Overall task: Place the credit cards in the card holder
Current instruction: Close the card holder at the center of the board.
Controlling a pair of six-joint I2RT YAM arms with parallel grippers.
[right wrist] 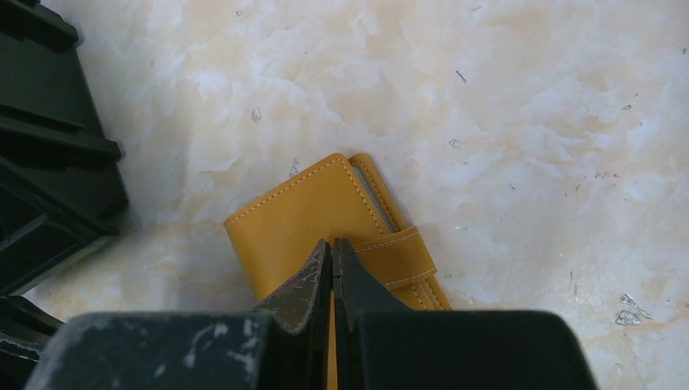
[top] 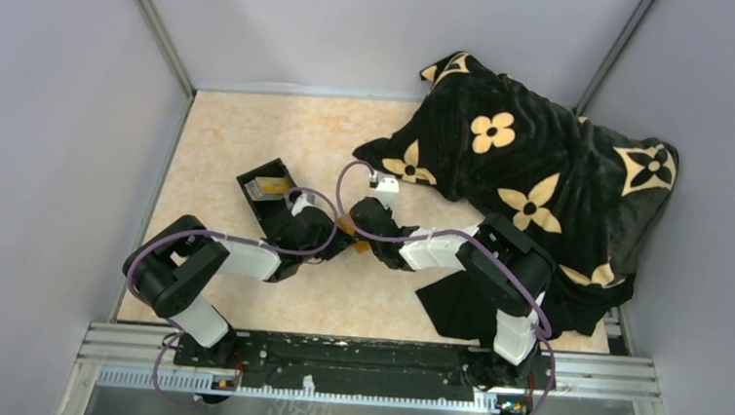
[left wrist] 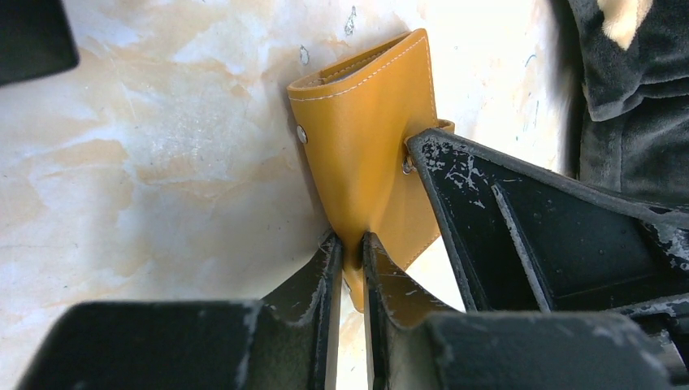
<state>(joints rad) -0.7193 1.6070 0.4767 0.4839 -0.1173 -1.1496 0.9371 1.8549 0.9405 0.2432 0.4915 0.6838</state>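
A: Card holder point(left wrist: 366, 138) sits near the middle of the table point(top: 252, 121), pinched from two sides. The left gripper point(left wrist: 351, 252) has its fingers narrow, clamped on the lower edge.

B: And the right gripper point(right wrist: 331, 253)?

A: Fingers almost together, biting the holder by its strap. A black box point(top: 248, 187) lies at ten o'clock from it, and a flowered blanket point(top: 543, 161) at two o'clock.

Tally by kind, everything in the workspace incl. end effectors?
card holder: 1
end effectors: 2, left end effector and right end effector
black box: 1
floral blanket: 1
credit cards in box: at least 2, too small to count exactly
Total: at least 7
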